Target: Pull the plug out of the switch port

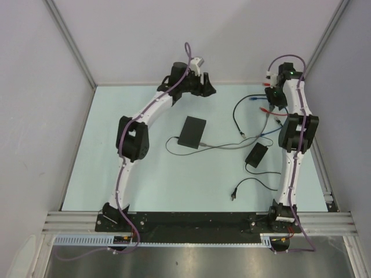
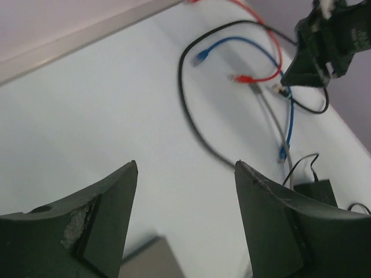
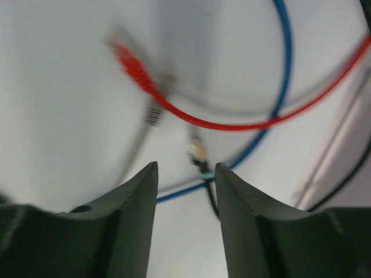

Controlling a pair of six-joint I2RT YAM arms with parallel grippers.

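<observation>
Table (image 1: 116, 174): my workspace.
Switch (image 1: 193, 132): flat mid-table, grey cable (image 1: 229, 146) at its near-right corner; seating unclear to me.
Left gripper (image 2: 185, 168): jaws wide, empty, beyond the switch, perhaps to brace it.
Right gripper (image 3: 185, 168): jaws apart, empty, above a red lead (image 3: 232, 124).

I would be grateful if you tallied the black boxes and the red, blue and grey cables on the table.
black boxes: 2, the switch and the adapter
red cable: 1
blue cable: 1
grey cable: 1
total: 5
</observation>
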